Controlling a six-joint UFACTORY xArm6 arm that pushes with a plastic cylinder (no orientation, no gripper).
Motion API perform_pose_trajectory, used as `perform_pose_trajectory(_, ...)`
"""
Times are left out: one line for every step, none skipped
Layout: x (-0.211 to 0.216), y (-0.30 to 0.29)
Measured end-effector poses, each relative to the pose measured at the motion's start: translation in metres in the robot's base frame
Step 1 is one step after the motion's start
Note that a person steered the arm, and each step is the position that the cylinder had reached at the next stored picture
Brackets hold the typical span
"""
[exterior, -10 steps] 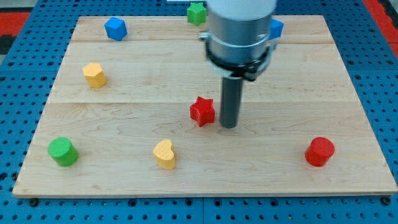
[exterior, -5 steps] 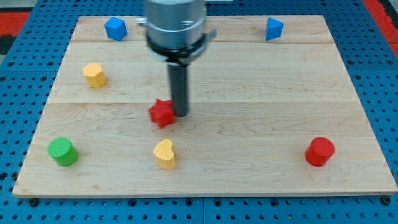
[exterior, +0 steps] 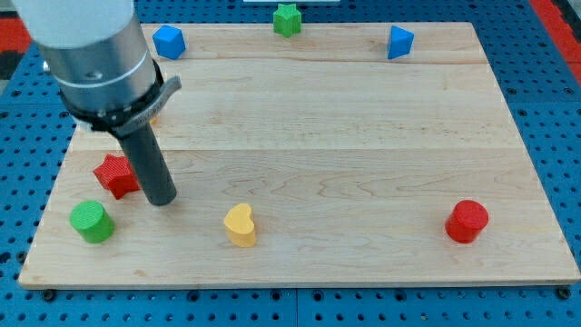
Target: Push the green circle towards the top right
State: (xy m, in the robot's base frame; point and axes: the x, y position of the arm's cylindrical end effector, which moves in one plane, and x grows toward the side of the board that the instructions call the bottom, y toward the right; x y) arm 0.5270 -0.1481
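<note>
While parked beside red star point(exterior: 115, 174), my tip point(exterior: 162, 201) up-right of green circle point(exterior: 91, 222) at board point(exterior: 363, 136) lower left. No fingers; nothing held. Likely light, rigid, slippery: push lower-left face.

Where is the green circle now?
The green circle sits near the board's bottom-left corner, just below the red star, with my tip to its upper right.

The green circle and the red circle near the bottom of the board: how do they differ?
The green circle sits at the view's bottom left, the red circle at the bottom right. The green one has my tip and a red star close by; the red one stands alone. Both are short upright cylinders of similar size.
</note>
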Motion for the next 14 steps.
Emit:
perform_pose_trajectory(0.025, 0.014)
perform_pose_trajectory(0.067, -0.029)
perform_pose_trajectory(0.084, -0.084)
perform_pose_trajectory(0.026, -0.105)
perform_pose_trajectory(0.003, -0.059)
perform_pose_trajectory(-0.001, 0.003)
perform_pose_trajectory(-0.003, 0.031)
perform_pose_trajectory(-0.013, 0.073)
perform_pose_trajectory(-0.044, 0.155)
perform_pose_trajectory(-0.052, 0.237)
perform_pose_trajectory(-0.027, 0.265)
perform_pose_trajectory(-0.001, 0.278)
perform_pose_trajectory(-0.046, 0.295)
perform_pose_trajectory(-0.071, 0.323)
